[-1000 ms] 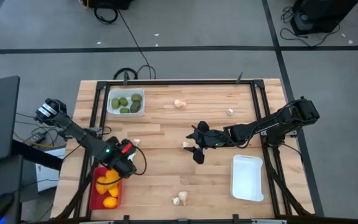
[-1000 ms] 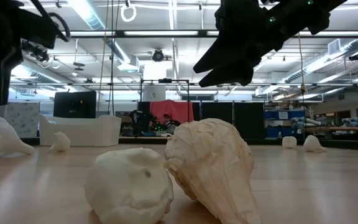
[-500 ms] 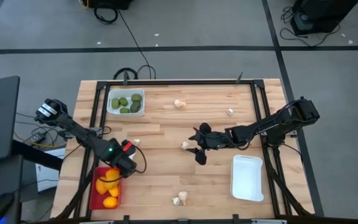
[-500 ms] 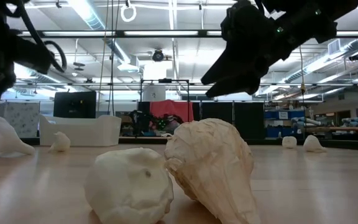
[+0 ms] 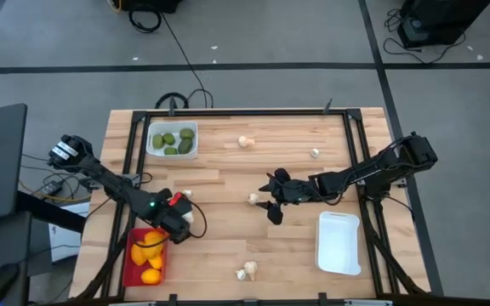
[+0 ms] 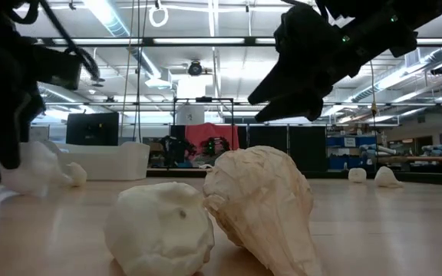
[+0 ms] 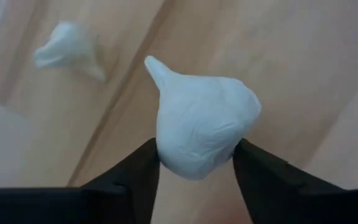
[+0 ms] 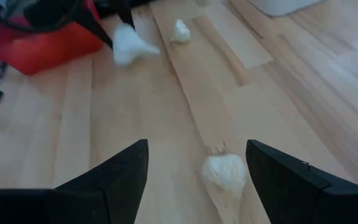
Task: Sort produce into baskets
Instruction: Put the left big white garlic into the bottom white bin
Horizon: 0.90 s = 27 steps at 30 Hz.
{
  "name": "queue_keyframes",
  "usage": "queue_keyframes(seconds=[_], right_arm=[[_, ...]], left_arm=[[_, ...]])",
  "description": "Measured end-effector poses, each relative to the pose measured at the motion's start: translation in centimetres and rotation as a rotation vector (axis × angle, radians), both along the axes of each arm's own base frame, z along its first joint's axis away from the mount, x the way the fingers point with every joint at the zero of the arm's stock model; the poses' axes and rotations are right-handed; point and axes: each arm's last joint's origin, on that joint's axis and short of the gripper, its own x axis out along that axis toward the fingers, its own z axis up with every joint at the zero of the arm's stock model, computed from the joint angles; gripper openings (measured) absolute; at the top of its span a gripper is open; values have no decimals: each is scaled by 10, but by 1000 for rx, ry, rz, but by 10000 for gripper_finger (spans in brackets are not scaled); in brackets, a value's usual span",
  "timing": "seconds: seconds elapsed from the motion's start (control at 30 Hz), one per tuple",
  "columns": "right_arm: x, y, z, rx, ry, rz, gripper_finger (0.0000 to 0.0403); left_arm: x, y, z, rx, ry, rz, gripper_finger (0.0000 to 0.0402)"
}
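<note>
I see a whitish knobbly garlic piece [image 7: 201, 127] pinched between the left gripper [image 7: 194, 163]'s dark fingers, just beside the red plastic tray [image 5: 134, 270] of yellow-orange fruits [image 5: 147, 248].

A second garlic piece [image 7: 67, 53] lies on the wooden table [image 5: 228, 229] nearby. My right gripper [image 8: 194, 165] hangs mid-table with fingers spread wide, empty, over another garlic piece [image 8: 224, 173]. The empty white rectangular tray [image 5: 339, 244] sits at the right; the white tray of dark green fruits [image 5: 172, 141] stands far left.

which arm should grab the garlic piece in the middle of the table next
The right. Its open pincer hovers over that garlic piece, fingers either side. The left pincer is already shut on another garlic piece near the red tray.
</note>
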Motion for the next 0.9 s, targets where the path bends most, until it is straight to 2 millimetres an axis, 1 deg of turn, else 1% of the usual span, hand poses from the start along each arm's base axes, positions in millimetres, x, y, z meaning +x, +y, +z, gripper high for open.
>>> queue_keyframes(seconds=[0.07, 0.13, 0.3, 0.43, 0.5, 0.6, 0.73, 0.9], right_arm=[[1, 2, 2, 5, -24, 5, 279], [2, 4, 4, 12, -50, 13, 279], [4, 10, 9, 30, -111, 54, 279], [4, 18, 13, 4, -152, 99, 279], [4, 22, 15, -25, -168, 125, 279], [3, 28, 17, -111, -188, 158, 279], [2, 35, 19, -193, -208, 177, 279], [2, 39, 25, -246, -261, 171, 279]], left_arm=[[4, -2, 1, -11, -48, -25, 178], [10, -5, 3, -18, -108, -48, 169], [25, -11, 10, 17, -312, -96, 167], [37, -12, 20, 128, -511, -52, 167], [43, -11, 25, 174, -593, -37, 167], [52, -8, 32, 226, -666, -70, 167], [64, 0, 42, 287, -767, -57, 168], [74, 10, 52, 341, -843, -47, 168]])
